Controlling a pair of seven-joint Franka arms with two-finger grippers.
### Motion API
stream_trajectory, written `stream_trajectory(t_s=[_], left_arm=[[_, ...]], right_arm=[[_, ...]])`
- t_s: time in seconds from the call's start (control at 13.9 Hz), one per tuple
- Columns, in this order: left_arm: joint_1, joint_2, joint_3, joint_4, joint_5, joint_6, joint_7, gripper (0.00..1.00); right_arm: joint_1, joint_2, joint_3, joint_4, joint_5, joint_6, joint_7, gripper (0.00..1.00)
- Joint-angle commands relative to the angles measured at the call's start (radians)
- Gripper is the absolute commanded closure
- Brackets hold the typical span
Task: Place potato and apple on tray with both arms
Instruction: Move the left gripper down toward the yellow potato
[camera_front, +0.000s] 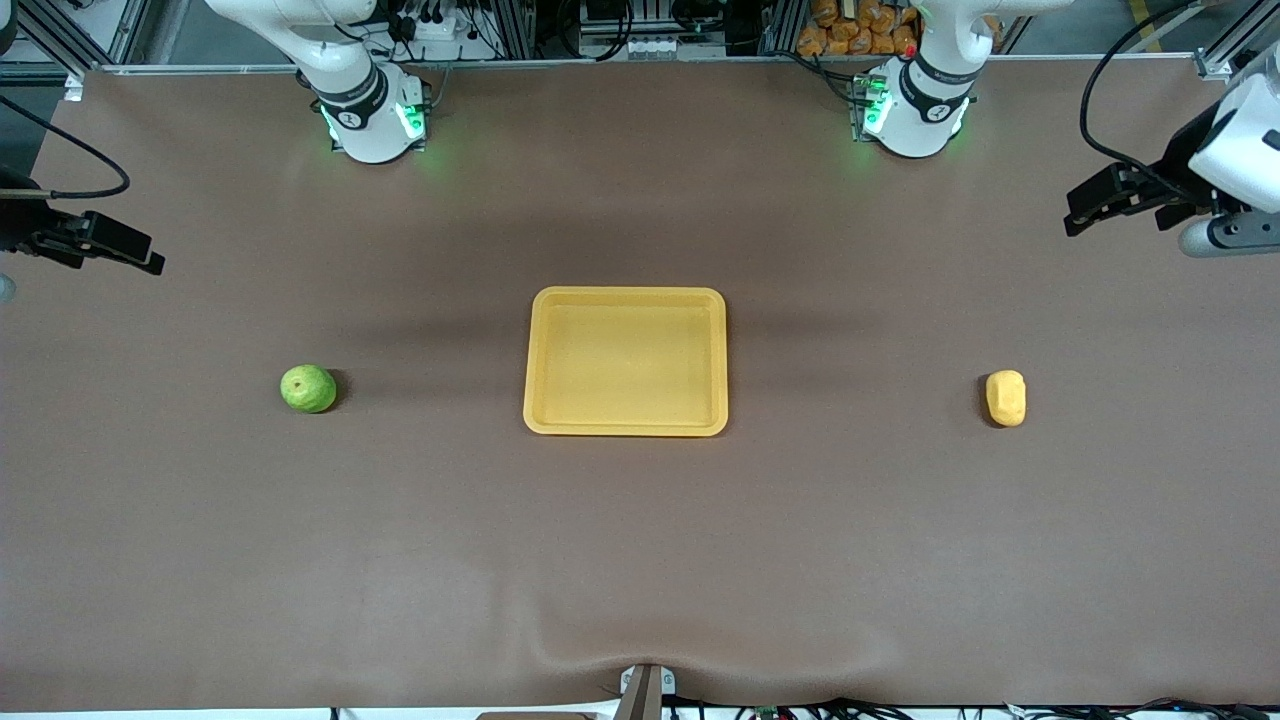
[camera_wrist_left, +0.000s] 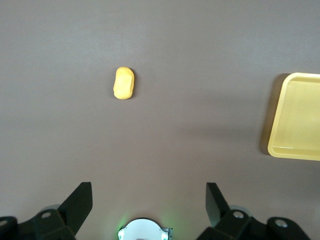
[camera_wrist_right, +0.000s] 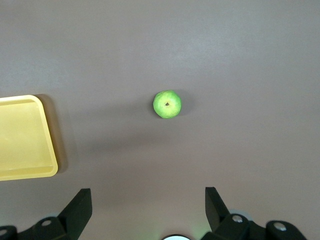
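The yellow tray (camera_front: 626, 296) lies at the middle of the table with nothing in it. The green apple (camera_front: 308, 388) rests on the table toward the right arm's end, well apart from the tray. The yellow potato (camera_front: 1006, 398) rests toward the left arm's end. My left gripper (camera_front: 1072, 220) hangs open, high over its end of the table. My right gripper (camera_front: 155, 262) hangs open over the other end. In the left wrist view the potato (camera_wrist_left: 123, 83) and a tray corner (camera_wrist_left: 297, 117) show past the open gripper (camera_wrist_left: 149, 192). In the right wrist view, the apple (camera_wrist_right: 167, 104) and tray (camera_wrist_right: 25, 137) show past the open gripper (camera_wrist_right: 148, 197).
Both arm bases (camera_front: 375, 120) (camera_front: 915, 110) stand along the table edge farthest from the front camera. The brown table cover has a raised wrinkle (camera_front: 640, 650) at its nearest edge. Wide bare cover separates each fruit from the tray.
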Motion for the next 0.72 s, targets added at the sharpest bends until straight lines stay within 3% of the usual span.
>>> stream_trajectory(t_s=[0.0,0.14,0.65], left_arm=[[0.009,0.014,0.001,0.000,-0.002,0.026,0.012,0.00],[0.008,0.028,-0.001,-0.003,0.048,0.052,0.012,0.00],[0.043,0.075,-0.002,-0.084,0.053,0.178,0.012,0.00]], right_arm=[[-0.009,0.009,0.001,0.010,0.014,-0.002,-0.008,0.00],[-0.012,0.010,0.001,0.010,0.018,-0.001,-0.008,0.00],[-0.014,0.021,0.001,0.007,0.020,0.010,-0.020,0.00]])
